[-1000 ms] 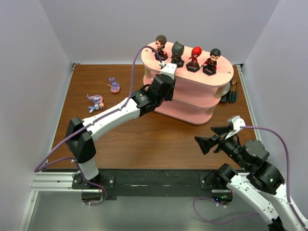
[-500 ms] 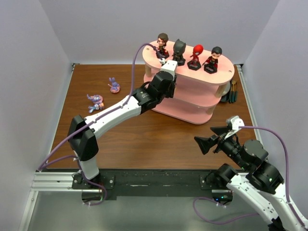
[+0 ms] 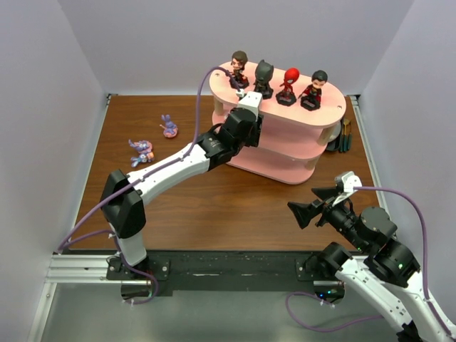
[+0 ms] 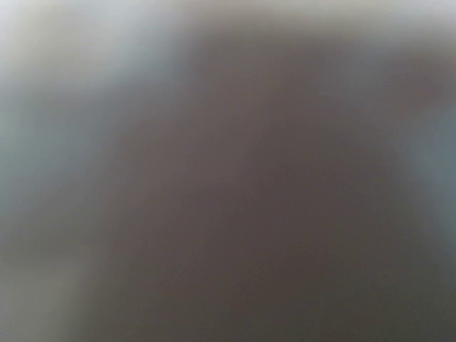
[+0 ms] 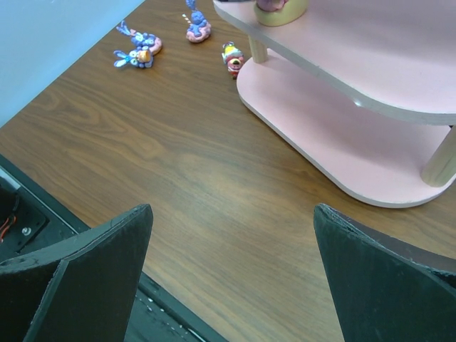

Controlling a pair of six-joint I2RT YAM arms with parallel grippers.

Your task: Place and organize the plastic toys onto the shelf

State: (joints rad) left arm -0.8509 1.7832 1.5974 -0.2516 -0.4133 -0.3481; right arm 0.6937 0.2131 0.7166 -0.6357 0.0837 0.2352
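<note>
Left fingers, hidden at the shelf (image 3: 292, 135) beside the brown-haired figurine (image 3: 239, 68): state cannot be told. Right fingers (image 5: 92, 278) apart. Advise slow, level movement.

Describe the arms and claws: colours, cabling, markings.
Both arms match: the left arm and right arm have white link shells with black joint housings, and a lavender cable loops along each. The right claw has broad black wedge fingers. Small green lights glow on the right arm. No lettering legible.
</note>
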